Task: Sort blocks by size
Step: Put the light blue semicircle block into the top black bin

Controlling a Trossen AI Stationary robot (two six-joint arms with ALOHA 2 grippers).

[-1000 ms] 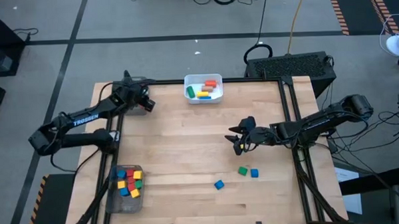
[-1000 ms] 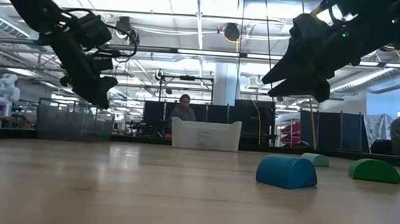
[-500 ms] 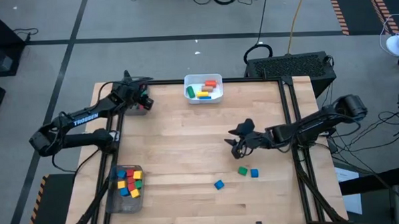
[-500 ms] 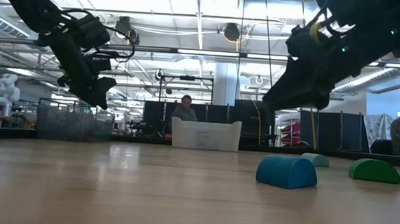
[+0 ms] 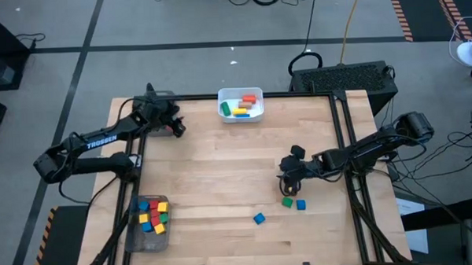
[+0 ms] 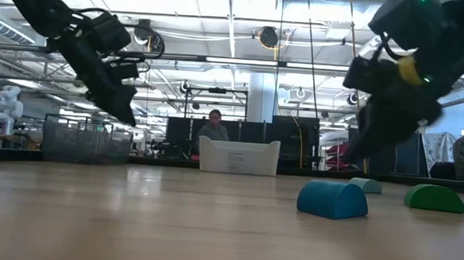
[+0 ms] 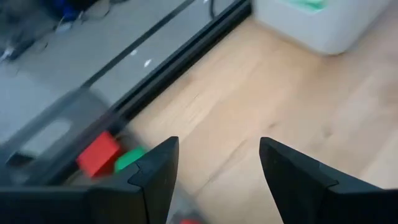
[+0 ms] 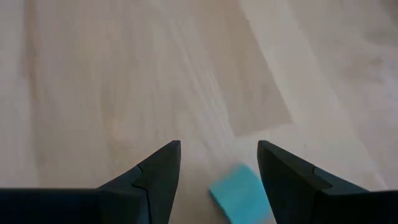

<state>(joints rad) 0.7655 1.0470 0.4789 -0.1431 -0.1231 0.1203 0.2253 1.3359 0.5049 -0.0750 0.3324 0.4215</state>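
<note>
High view: the right tool [image 5: 288,180] hangs just above the green block [image 5: 286,201], which lies on the bench [image 5: 222,172] touching or just beside a blue block [image 5: 301,204]; another blue block [image 5: 259,218] lies to their left and nearer. The left tool [image 5: 173,124] is over the far left corner. More blocks sit in the white bin [image 5: 240,104] at the far edge and in the clear tray [image 5: 149,222] at the near left.

Low view: four loose blocks lie at the right with rounded tops, and the right tool [image 6: 370,145] is clear of the bench.

Left wrist view: the left tool [image 7: 214,165] is spread and empty, with a red block [image 7: 98,153] and a green one [image 7: 129,158] beyond it.

Right wrist view: the right tool [image 8: 217,168] is spread and empty, a blue block [image 8: 239,191] between its fingers.

Risk: the green and blue blocks lie so close that a descending finger could knock one aside, or the tool could pinch both. The rounded tops may let a block slip out of a shallow pinch.
</note>
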